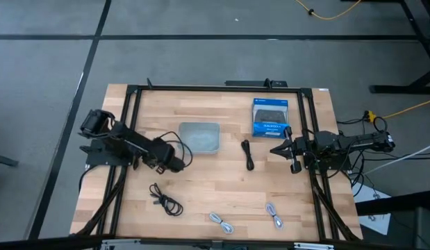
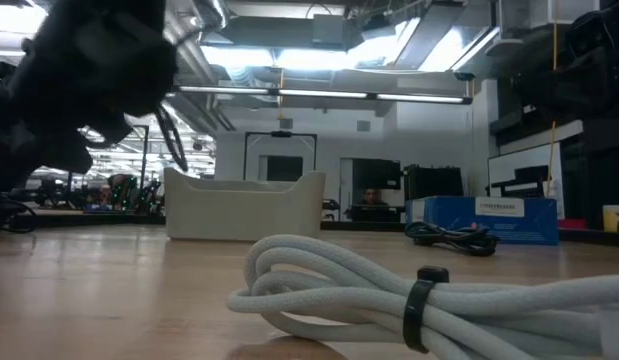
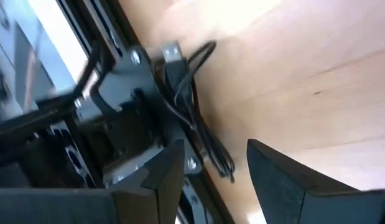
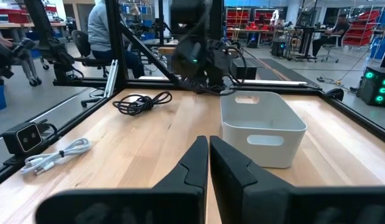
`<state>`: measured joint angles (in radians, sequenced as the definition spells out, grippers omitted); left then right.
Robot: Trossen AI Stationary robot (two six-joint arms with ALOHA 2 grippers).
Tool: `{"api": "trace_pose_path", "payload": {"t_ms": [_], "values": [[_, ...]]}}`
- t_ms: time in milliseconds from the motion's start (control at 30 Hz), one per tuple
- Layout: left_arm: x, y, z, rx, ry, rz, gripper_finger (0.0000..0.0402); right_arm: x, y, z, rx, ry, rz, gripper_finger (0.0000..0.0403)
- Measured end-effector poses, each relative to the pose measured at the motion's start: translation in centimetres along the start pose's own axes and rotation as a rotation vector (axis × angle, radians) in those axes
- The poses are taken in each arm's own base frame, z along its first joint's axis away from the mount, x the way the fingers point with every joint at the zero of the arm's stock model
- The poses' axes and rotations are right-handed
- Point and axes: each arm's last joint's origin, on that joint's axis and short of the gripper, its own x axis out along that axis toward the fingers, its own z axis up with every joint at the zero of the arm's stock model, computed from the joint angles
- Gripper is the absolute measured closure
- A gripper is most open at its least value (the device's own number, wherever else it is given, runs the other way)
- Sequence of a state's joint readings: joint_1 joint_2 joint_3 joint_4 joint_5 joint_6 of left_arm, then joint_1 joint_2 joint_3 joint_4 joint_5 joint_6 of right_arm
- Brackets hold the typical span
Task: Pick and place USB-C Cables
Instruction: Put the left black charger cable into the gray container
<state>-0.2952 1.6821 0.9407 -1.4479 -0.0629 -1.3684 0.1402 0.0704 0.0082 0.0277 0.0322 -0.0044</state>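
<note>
The tray (image 1: 200,137) sits just right of the left claw (image 1: 174,162), with the box (image 1: 271,117) beyond it. One cable (image 1: 165,199) lies before that claw; another (image 1: 248,154) lies left of the right claw (image 1: 277,151).

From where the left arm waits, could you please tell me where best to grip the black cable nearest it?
Probably at the bunched middle of the black cable, coming straight down, pincer fingers across the bundle: it lies flat on the table, loosely coiled, with loose ends trailing and nothing beside it.
</note>
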Motion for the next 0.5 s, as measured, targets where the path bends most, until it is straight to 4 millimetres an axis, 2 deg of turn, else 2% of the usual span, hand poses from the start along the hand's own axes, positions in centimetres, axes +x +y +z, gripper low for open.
{"api": "trace_pose_path", "payload": {"t_ms": [300, 500], "values": [[-0.1, -0.6, -4.6, -0.029, -0.118, -0.006, 0.0233, 0.0, 0.0, 0.0, 0.002, 0.0, 0.0, 0.0382], [1.4, -0.8, -6.3, -0.168, -0.147, -0.024, 0.0233, 0.0, 0.0, 0.0, 0.003, -0.001, 0.0, 0.0382]]}}
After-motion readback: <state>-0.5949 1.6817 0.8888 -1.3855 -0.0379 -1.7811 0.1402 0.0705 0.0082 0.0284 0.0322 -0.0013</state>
